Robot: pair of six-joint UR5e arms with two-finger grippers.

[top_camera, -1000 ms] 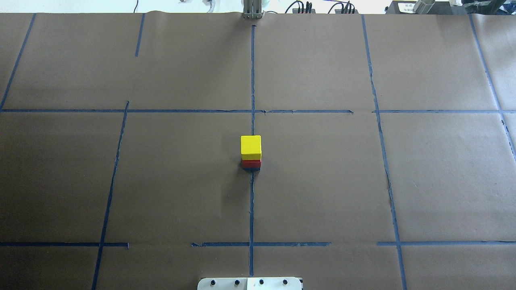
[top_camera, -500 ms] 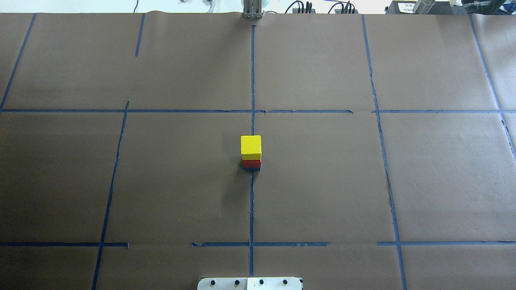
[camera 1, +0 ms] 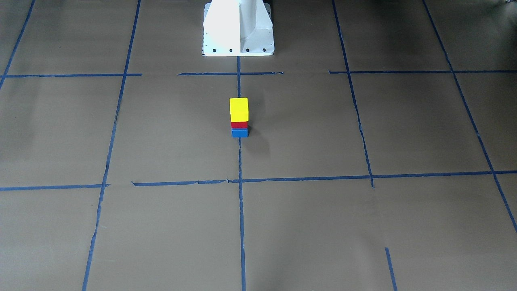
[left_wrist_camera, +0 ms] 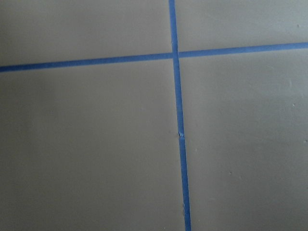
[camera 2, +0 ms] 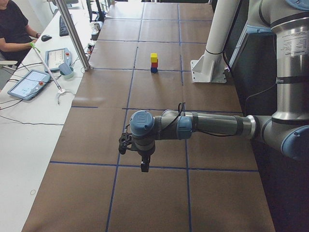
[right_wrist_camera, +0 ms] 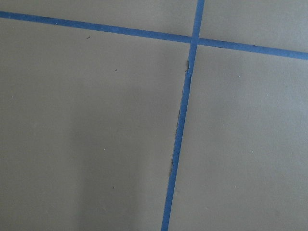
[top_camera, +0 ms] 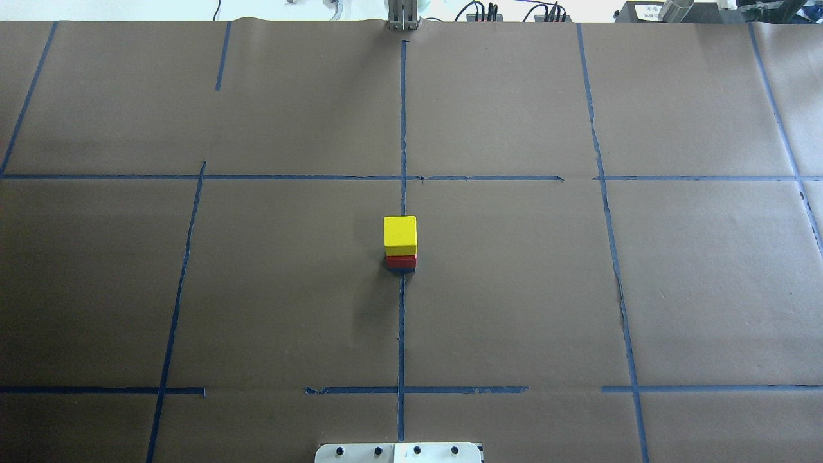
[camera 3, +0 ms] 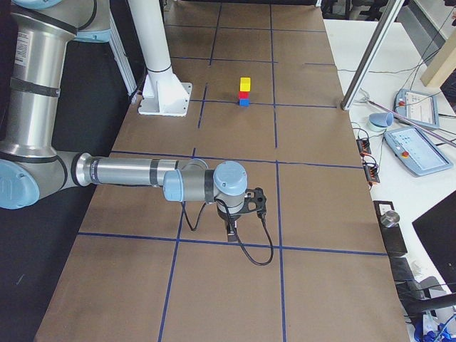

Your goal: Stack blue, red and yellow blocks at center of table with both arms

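Blocks (top_camera: 400, 247): yellow (camera 1: 238, 109) on red (camera 1: 239, 125) on blue (camera 1: 239, 133); left tool (camera 2: 144, 166), right tool (camera 3: 230, 231) (opening: cannot tell).

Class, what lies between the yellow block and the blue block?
The red block, with the yellow block on top of it and the blue block beneath; the front-facing view shows it.

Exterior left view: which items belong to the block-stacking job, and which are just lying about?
Job:
- yellow block, on top of the stack
- red block, in the middle
- blue block, at the bottom
- left arm, well clear of the stack

Lying about, on the side bench:
- touchscreen pendant
- keyboard
- mouse
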